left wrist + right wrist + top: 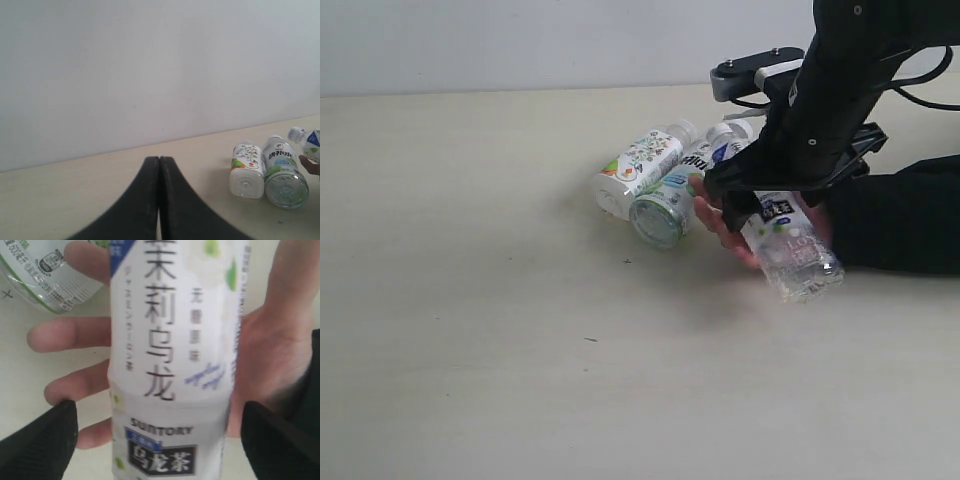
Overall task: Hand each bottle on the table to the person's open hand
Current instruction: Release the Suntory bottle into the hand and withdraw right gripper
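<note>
A clear bottle with a white Suntory label (790, 245) (170, 350) lies across the person's open hand (720, 225) (272, 350), which is held palm up above the table (470, 300). My right gripper (782, 195) (160, 440) is open, its black fingers (45, 440) standing off either side of that bottle without touching it. Left of the hand lie a flower-printed white-capped bottle (642, 168) (247, 170) and a green-labelled bottle (668, 202) (285, 175). My left gripper (160, 161) is shut, empty, and far from the bottles.
The person's black sleeve (905, 215) lies along the table at the right. A pale wall (520, 40) runs behind the table's far edge. Bare table surface stretches to the left and front of the bottles.
</note>
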Controlling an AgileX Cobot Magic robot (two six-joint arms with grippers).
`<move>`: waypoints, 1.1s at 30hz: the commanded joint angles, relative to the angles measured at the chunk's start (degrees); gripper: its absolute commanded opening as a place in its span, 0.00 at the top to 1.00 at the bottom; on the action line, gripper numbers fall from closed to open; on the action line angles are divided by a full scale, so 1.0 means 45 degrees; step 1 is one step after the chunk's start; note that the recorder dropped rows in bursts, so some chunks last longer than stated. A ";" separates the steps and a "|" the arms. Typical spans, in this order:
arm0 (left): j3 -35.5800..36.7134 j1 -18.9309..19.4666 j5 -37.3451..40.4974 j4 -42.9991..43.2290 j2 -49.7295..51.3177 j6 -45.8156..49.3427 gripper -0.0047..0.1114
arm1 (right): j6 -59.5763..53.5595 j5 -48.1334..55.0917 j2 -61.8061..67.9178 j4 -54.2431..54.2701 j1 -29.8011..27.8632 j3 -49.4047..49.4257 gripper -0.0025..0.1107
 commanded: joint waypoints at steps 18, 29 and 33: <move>0.0041 0.0046 -0.0023 0.0065 -0.0082 -0.0044 0.96 | 0.0090 0.0772 -0.4934 -0.2134 -0.0050 -0.0004 0.24; 0.0041 0.0046 -0.0023 0.0065 -0.0082 -0.0044 0.96 | -0.2038 0.0241 -1.4102 -0.2948 -0.0050 0.4081 0.98; 0.0041 0.0046 -0.0023 0.0065 -0.0082 -0.0044 0.96 | -0.1677 -0.0138 -1.7669 -0.3996 -0.0050 0.5878 0.98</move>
